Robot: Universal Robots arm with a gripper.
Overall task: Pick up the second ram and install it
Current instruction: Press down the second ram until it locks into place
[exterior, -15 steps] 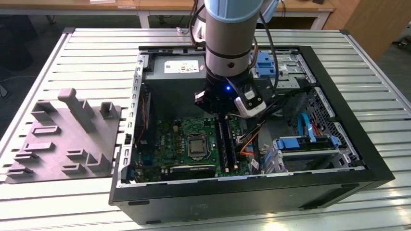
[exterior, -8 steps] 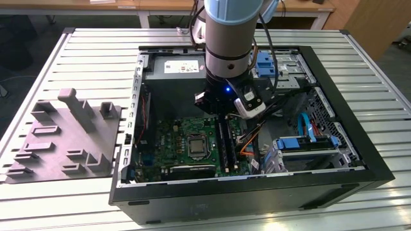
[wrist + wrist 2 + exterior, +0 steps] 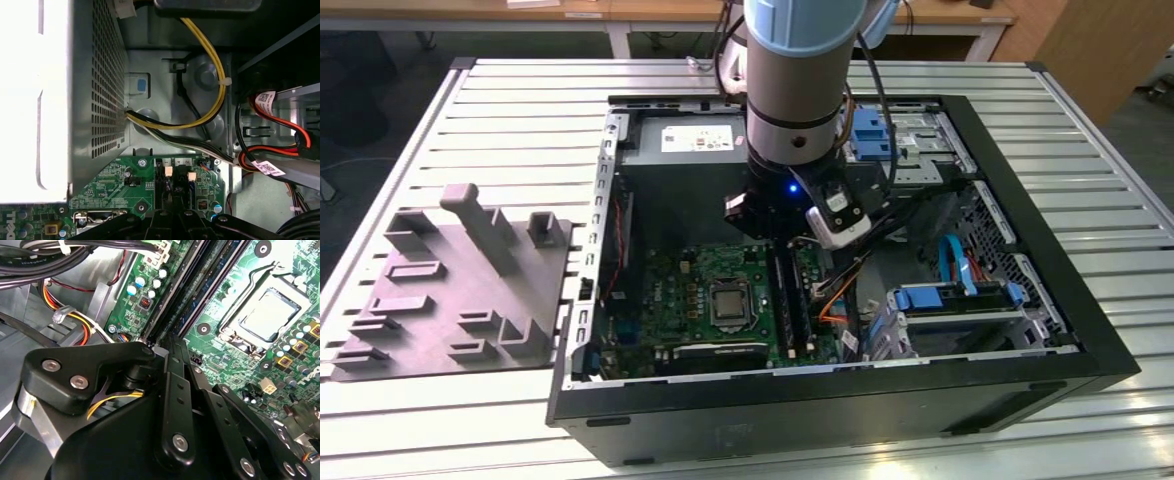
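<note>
The arm reaches down into the open computer case [image 3: 1041,300], which lies on its side on the slatted metal tabletop [image 3: 520,110]. Its pincer [image 3: 781,238] hangs over the far end of the long black memory slots [image 3: 787,295], close to the green motherboard [image 3: 680,290].

In the second wrist view the pincer [image 3: 172,347] has its black linkage drawn in to a narrow tip that comes down right at the end of the slots [image 3: 200,285]. I cannot tell whether the tip is closed on anything or merely resting there. A dark, narrow board sits along one of the slots and may be the second ram [image 3: 212,287], but I cannot tell for sure, nor whether it is pushed fully home.

The silver processor socket [image 3: 270,315] lies just beside the slots, on the motherboard [image 3: 250,270]. In the exterior view the socket [image 3: 726,303] is to the exterior view's left of the slots.

In the first wrist view a yellow cable [image 3: 210,65] loops past the perforated metal box of the power supply [image 3: 105,75], and red and black wires [image 3: 280,125] run along the case wall.

On the tabletop to the exterior view's left of the case stands a grey moulded fixture [image 3: 454,290] with upright blocks. Inside the case, at the exterior view's right, blue drive brackets [image 3: 947,297] sit near the near wall.
</note>
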